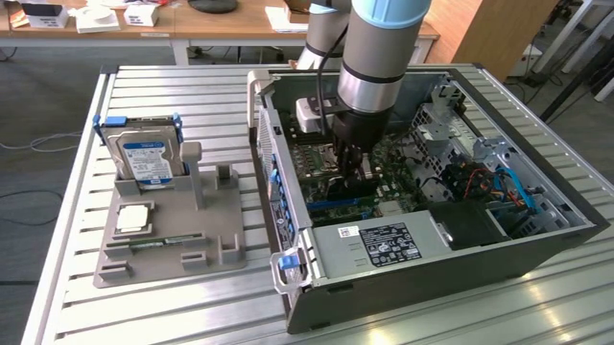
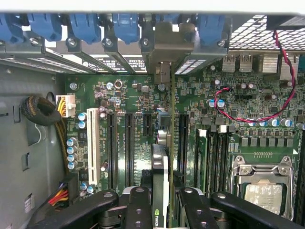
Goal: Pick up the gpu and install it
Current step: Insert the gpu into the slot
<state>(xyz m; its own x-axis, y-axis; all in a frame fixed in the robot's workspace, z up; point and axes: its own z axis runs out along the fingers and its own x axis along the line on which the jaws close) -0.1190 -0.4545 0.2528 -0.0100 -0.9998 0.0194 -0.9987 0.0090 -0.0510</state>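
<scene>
Fingers (image 2: pixel 138 207) clamp the gpu (image 2: pixel 161 162) edge-on over the motherboard (image 2: pixel 128 95), mid-frame in the exterior view. Installing seems underway; seating likely needs square alignment over a slot (image 2: pixel 182 138).

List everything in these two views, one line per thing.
table: one, silver slats, under everything.
computer case: one, dark grey, open, exterior view's right.
motherboard: one, green, inside the case.
power supply: one, silver, black label, case's near corner.
holder: one, grey, exterior view's left.
hard drive: one, silver, blue-white label, upright in holder.
processor chip: one, silver, flat on holder.
memory stick: one, green, lying in holder.
gpu: one, black, on edge above motherboard slots.
arm: one, silver and blue, down into case.
gripper: one, black, shut on gpu.
</scene>
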